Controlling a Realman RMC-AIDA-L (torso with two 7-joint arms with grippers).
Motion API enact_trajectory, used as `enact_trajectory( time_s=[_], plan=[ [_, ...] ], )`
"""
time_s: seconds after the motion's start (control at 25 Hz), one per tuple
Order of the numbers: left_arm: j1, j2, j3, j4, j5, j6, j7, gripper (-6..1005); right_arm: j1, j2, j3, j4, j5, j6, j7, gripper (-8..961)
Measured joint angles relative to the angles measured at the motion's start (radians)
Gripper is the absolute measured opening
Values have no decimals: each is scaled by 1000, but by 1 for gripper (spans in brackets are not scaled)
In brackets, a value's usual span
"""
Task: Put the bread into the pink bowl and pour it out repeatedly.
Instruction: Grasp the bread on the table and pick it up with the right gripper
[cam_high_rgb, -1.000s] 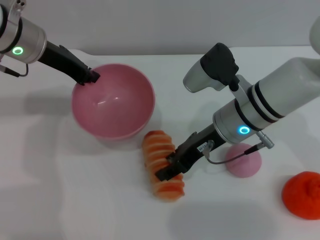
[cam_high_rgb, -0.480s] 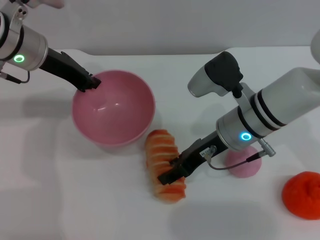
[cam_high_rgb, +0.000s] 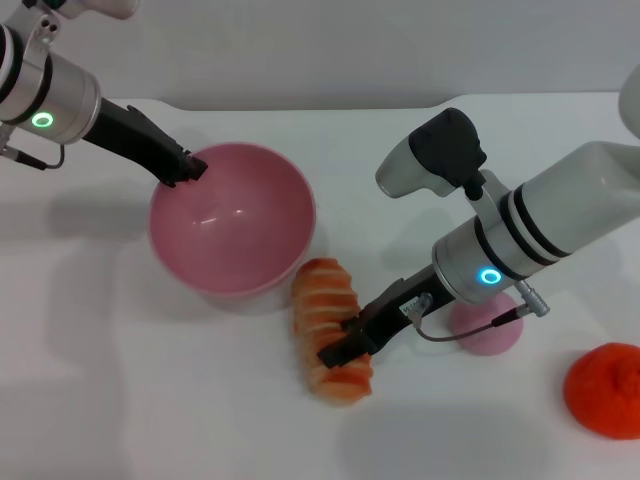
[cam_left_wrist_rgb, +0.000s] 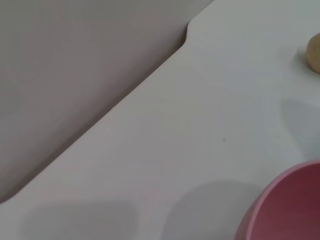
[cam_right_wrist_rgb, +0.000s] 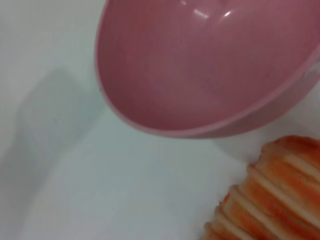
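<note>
The pink bowl (cam_high_rgb: 240, 225) stands empty left of centre in the head view, its opening tipped a little toward me. My left gripper (cam_high_rgb: 190, 168) is shut on its far left rim. The bread (cam_high_rgb: 322, 305), with orange-and-cream stripes, lies on the table just in front of the bowl to the right. My right gripper (cam_high_rgb: 345, 350) is part open across the bread's near half, low on the table. The right wrist view shows the bowl (cam_right_wrist_rgb: 200, 65) and one end of the bread (cam_right_wrist_rgb: 270, 195). The left wrist view shows the bowl's edge (cam_left_wrist_rgb: 285, 210).
A small pink peach-like ball (cam_high_rgb: 487, 325) lies behind my right forearm. A fuzzy orange-red object (cam_high_rgb: 603, 388) sits at the near right. A small beige lump (cam_left_wrist_rgb: 315, 54) shows in the left wrist view. The white table ends at a grey wall behind.
The left gripper has brought the bowl a little nearer and to the right. The right gripper has settled slightly lower on the bread, which has barely shifted.
</note>
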Motion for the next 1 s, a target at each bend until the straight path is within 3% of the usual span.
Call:
enact_trajectory(
  time_s=[0.32,0.44,1.0],
  plan=[
    [7,-3,0,3,0,3,-1,86,-31,1,-5,-41,0,19,-7,555],
    [8,-4,0,4,0,4,-1,87,-32,1,-9,-43,0,23,-7,413],
    [9,-6,0,16,0,4,0,88,-31,1,-23,-52,-1,37,-9,263]
  ],
)
